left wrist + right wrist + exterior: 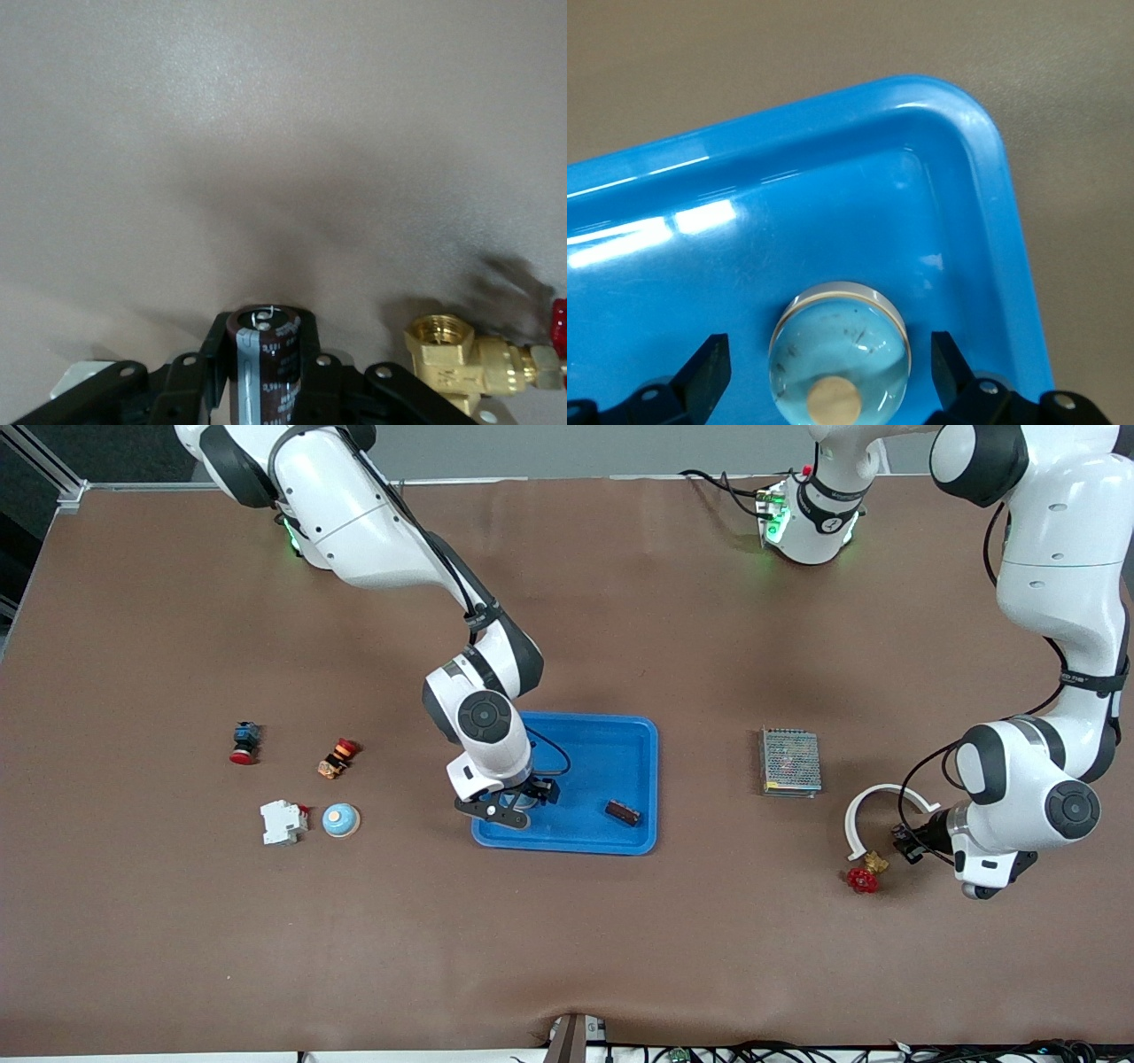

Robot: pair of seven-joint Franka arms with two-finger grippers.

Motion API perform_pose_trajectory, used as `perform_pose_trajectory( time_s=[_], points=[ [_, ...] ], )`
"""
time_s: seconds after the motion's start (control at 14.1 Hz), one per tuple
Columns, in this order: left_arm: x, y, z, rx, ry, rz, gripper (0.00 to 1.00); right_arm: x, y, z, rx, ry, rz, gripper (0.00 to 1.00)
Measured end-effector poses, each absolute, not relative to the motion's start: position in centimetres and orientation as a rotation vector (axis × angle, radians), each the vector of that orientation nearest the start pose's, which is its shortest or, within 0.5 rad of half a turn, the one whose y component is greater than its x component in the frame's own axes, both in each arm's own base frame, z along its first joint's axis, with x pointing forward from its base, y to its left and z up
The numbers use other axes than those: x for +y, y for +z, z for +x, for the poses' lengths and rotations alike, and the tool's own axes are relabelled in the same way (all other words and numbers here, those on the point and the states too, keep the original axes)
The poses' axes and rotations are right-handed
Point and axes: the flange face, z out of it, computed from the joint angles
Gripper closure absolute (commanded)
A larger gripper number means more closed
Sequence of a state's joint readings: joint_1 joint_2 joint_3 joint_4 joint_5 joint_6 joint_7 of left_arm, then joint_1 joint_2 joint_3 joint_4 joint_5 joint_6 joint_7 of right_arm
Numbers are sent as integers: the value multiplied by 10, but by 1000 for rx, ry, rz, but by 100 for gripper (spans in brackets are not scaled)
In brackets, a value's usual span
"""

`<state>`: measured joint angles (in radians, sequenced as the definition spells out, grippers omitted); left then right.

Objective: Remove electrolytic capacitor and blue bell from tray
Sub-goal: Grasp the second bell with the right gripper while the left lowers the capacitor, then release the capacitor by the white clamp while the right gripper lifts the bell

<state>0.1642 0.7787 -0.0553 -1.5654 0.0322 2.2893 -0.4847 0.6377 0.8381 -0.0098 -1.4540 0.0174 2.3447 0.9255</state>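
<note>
Right gripper (516,804) low over the blue tray (611,753), at the corner toward the right arm's end and nearer the front camera. Fingers (709,370) spread wide, one on each side of a light-blue bell (839,354), not touching it; the bell sits on the tray floor directly between them, brass button up. A small brown block (623,811) also lies in the tray, well apart from this gripper, toward the left arm's end.

Left gripper (905,841) low over the table at the left arm's end, clamped on the capacitor (263,363), a dark cylinder with a grey stripe, its top end pointing out past the fingertips. Just beside this gripper: a brass valve (469,359) with red handwheel (861,880), and a white curved ring piece (864,808). A metal mesh box (790,761) lies between this gripper and the tray.

A second light-blue bell (340,819) rests on the table well apart from the right gripper, toward the right arm's end, beside a white breaker (282,822)
</note>
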Motion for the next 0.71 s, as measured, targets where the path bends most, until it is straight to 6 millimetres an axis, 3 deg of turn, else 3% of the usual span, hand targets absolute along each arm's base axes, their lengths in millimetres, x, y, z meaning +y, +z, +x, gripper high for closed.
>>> perform_pose_trajectory(
  time_s=[0.07,0.14,0.21,0.5,0.71],
  points=[
    [81,180,690,-910,87,-3011,51,428,188,587,474,-51,-3065,0],
    [81,180,690,-910,87,-3011,14,428,187,586,476,-49,-3066,0],
    [81,180,691,-910,86,-3011,0,428,185,586,475,-51,-3065,0],
    [82,183,693,-911,71,-3013,0,433,183,584,468,-60,-3059,0],
    [84,199,700,-915,24,-3017,0,435,183,582,461,-61,-3060,0]
  ],
)
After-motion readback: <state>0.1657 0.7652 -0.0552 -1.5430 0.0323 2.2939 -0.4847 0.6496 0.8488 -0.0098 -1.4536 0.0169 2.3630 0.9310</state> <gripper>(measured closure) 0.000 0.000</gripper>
